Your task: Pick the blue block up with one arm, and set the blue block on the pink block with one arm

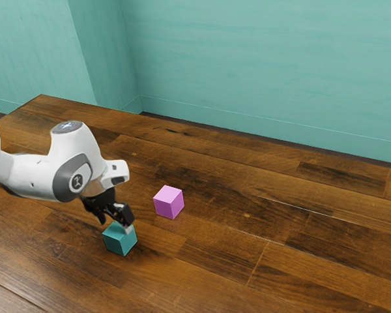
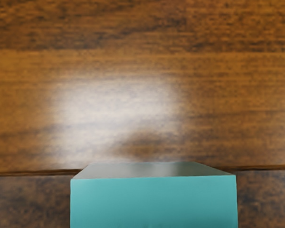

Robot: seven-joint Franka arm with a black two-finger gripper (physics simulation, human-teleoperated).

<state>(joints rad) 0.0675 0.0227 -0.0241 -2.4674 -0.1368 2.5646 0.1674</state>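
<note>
My gripper [image 1: 122,223] hangs low, right over the blue block [image 1: 119,241], I judge so as to grasp it. The block rests on the wood surface [image 1: 280,208], near the pink block [image 1: 168,201], toward the exterior view's left. Whether my jaws are clenched on it, I cannot tell.

Exterior view looks down from beside the arm [image 1: 45,173] — wrist view close over the shared blue block [image 2: 153,202].
</note>
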